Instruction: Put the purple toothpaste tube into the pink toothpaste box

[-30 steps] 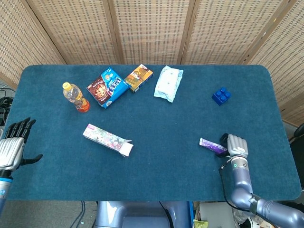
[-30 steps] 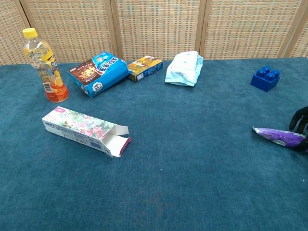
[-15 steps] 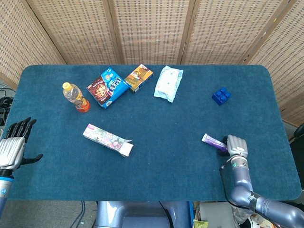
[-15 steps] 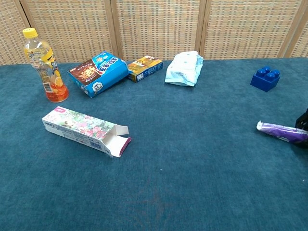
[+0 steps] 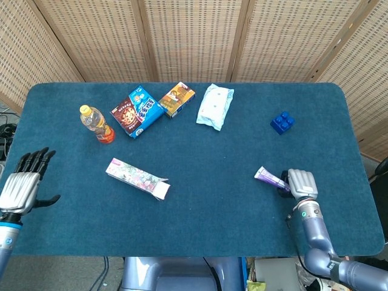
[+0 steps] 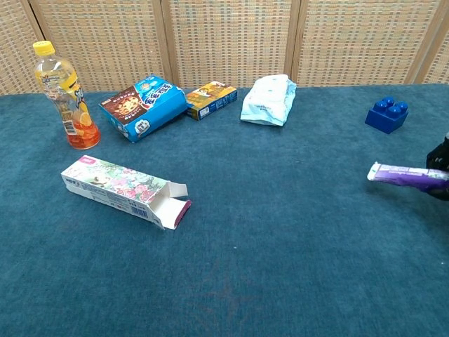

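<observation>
The purple toothpaste tube [image 5: 269, 178] [image 6: 405, 175] hangs a little above the blue cloth at the right, its flat end pointing left. My right hand [image 5: 301, 183] grips its far end; in the chest view only dark fingers [image 6: 440, 156] show at the frame edge. The pink toothpaste box [image 5: 137, 177] [image 6: 125, 191] lies flat left of centre with its flaps open toward the right. My left hand [image 5: 24, 187] hovers over the table's left edge, fingers spread, holding nothing; the chest view does not show it.
Along the back stand an orange drink bottle [image 5: 96, 123], a blue snack box [image 5: 137, 111], a small yellow box [image 5: 176, 99] and a pale blue pouch [image 5: 214, 105]. A blue toy brick [image 5: 282, 122] sits behind the right hand.
My right hand has lifted the tube off the cloth and levelled it, moving slightly up and away. The left hand has shifted a little. The box has not moved.
</observation>
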Tool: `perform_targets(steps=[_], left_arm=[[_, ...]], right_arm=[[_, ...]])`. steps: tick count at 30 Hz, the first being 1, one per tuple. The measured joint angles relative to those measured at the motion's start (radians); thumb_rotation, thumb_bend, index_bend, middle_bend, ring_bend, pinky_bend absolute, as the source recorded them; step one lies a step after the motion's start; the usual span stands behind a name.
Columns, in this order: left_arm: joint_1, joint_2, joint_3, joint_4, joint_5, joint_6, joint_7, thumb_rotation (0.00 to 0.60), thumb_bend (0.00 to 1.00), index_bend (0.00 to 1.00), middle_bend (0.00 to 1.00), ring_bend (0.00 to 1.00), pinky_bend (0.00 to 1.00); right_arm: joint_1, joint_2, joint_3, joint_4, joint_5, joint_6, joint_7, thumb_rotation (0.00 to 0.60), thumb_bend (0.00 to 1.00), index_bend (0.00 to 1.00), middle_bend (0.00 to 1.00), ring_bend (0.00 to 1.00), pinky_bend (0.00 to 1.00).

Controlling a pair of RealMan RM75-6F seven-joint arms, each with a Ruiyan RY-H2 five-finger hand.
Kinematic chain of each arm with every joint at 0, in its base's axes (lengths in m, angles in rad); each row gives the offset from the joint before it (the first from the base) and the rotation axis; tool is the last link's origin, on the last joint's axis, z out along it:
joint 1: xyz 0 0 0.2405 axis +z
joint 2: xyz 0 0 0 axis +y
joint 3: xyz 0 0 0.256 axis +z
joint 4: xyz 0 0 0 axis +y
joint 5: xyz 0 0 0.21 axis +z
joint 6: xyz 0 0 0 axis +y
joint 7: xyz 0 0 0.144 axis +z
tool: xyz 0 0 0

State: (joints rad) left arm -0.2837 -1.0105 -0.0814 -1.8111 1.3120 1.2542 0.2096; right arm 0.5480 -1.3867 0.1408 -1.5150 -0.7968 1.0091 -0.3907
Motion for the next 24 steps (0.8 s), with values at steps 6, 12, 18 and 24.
perform_targets(steps=[6, 12, 18, 24], left_arm=[[-0.074, 0.018, 0.005, 0.051, 0.106, -0.090, -0.030, 0.600, 0.20, 0.00, 0.00, 0.00, 0.00], [-0.163, 0.008, 0.020, 0.157, 0.233, -0.182, -0.159, 0.600, 0.20, 0.00, 0.00, 0.00, 0.00], [-0.272, -0.069, 0.063, 0.398, 0.431, -0.219, -0.317, 0.600, 0.20, 0.00, 0.00, 0.00, 0.00], [-0.386, -0.215, 0.102, 0.648, 0.562, -0.229, -0.392, 0.600, 0.20, 0.00, 0.00, 0.00, 0.00]], right_arm=[[-0.013, 0.102, -0.027, -0.055, -0.178, -0.022, 0.075, 0.600, 0.58, 0.64, 0.64, 0.49, 0.39], [-0.023, 0.197, -0.055, -0.122, -0.302, -0.015, 0.093, 0.600, 0.58, 0.64, 0.64, 0.49, 0.39], [-0.030, 0.257, -0.076, -0.188, -0.364, 0.019, 0.034, 0.600, 0.59, 0.64, 0.64, 0.49, 0.39], [-0.033, 0.275, -0.077, -0.223, -0.366, 0.038, -0.004, 0.600, 0.59, 0.64, 0.64, 0.49, 0.39]])
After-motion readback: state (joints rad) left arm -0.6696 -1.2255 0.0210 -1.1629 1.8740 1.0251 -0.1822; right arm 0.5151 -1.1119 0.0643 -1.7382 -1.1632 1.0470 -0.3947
